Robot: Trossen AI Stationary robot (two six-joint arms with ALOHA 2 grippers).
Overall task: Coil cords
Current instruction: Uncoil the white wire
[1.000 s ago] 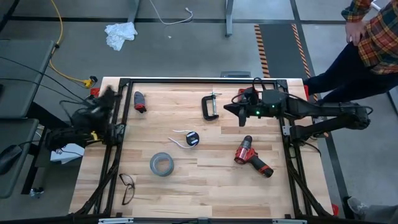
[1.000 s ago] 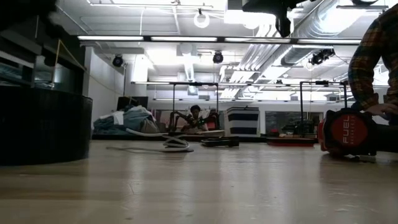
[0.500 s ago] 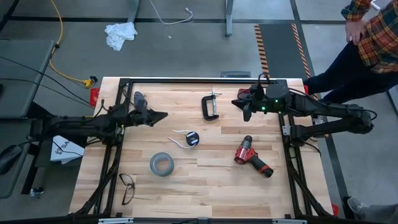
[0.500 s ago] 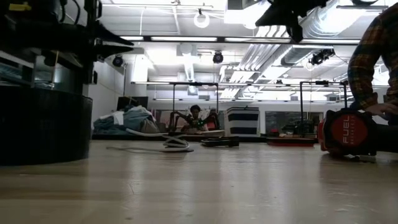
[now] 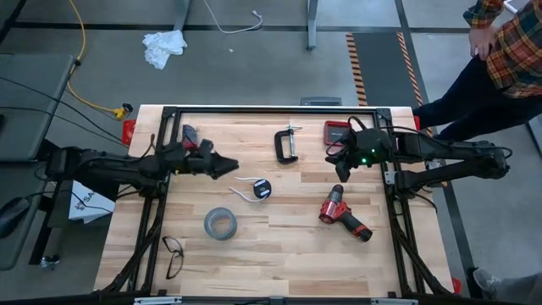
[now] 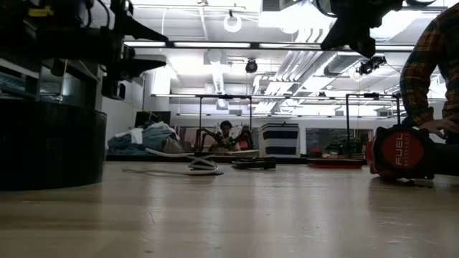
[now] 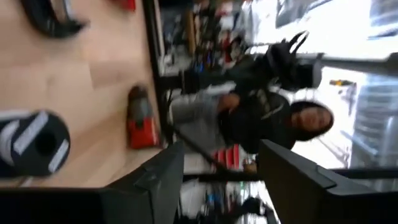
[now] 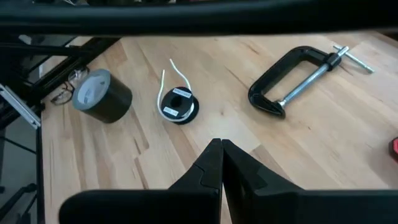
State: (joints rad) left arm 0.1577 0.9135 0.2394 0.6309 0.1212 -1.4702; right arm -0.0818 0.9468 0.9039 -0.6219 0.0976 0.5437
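Red drill (image 6: pixel 403 153) reads "FUEL"; spool (image 8: pixel 178 106) label unreadable.

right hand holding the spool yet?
No. In the right wrist view the right hand is shut on nothing, and the spool with its white cord lies apart on the table.

Seen past pinched-together right gripper (image 8: pixel 221 163): black spool (image 8: pixel 178 106) with looping white cord (image 8: pixel 163 87), grey tape roll (image 8: pixel 100 95) beside, C-clamp (image 8: pixel 297 78) apart, possibly glasses (image 8: pixel 64 94) at wooden table's (image 8: pixel 348 130) edge.
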